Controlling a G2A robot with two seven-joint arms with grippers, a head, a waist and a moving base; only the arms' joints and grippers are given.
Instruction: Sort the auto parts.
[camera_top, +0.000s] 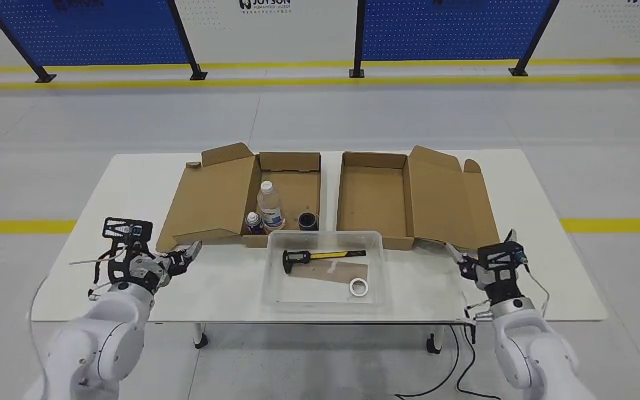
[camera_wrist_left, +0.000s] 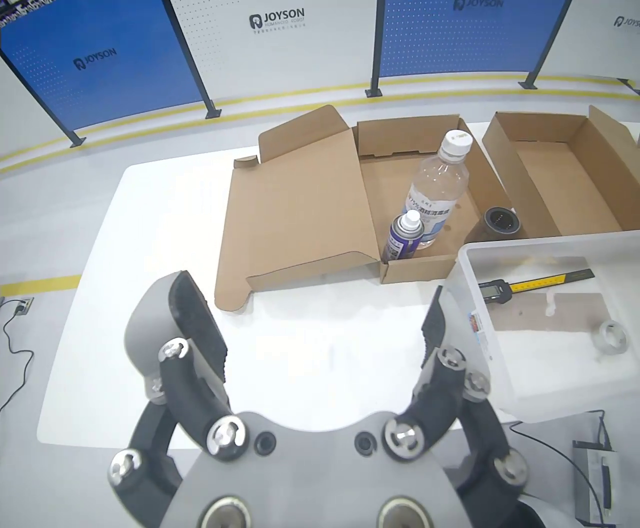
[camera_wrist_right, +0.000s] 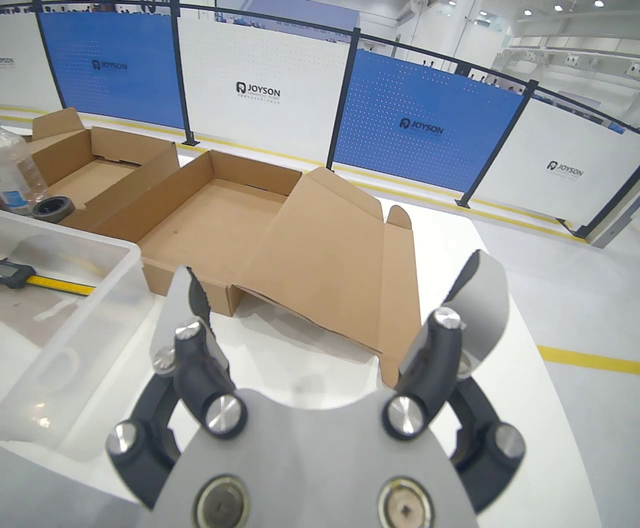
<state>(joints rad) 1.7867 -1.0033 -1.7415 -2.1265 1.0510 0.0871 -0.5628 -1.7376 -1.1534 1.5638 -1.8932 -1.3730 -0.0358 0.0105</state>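
Left wrist view: left tool (camera_wrist_left: 311, 292) wide, empty, over tabletop (camera_wrist_left: 165, 210); bin (camera_wrist_left: 545, 243) just beside one finger; caliper (camera_wrist_left: 530, 285) and ring (camera_wrist_left: 614, 337) inside, ahead of tool. Right tool (camera_wrist_right: 332, 265) also wide, empty. Judgement: descend clear of bin wall; straddle caliper beam crosswise.

L gripper (camera_wrist_left: 311, 292), jaws wide apart, above white table (camera_wrist_left: 150, 225); bottle (camera_wrist_left: 440, 192) + spray can (camera_wrist_left: 404, 236) upright in cardboard box (camera_wrist_left: 385, 187); caliper (camera_wrist_left: 530, 286) in clear bin (camera_wrist_left: 505, 372).

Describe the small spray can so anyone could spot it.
Start at the left cardboard box. The spray can stands in its near corner, shorter than the clear bottle beside it, blue-labelled with a white cap.
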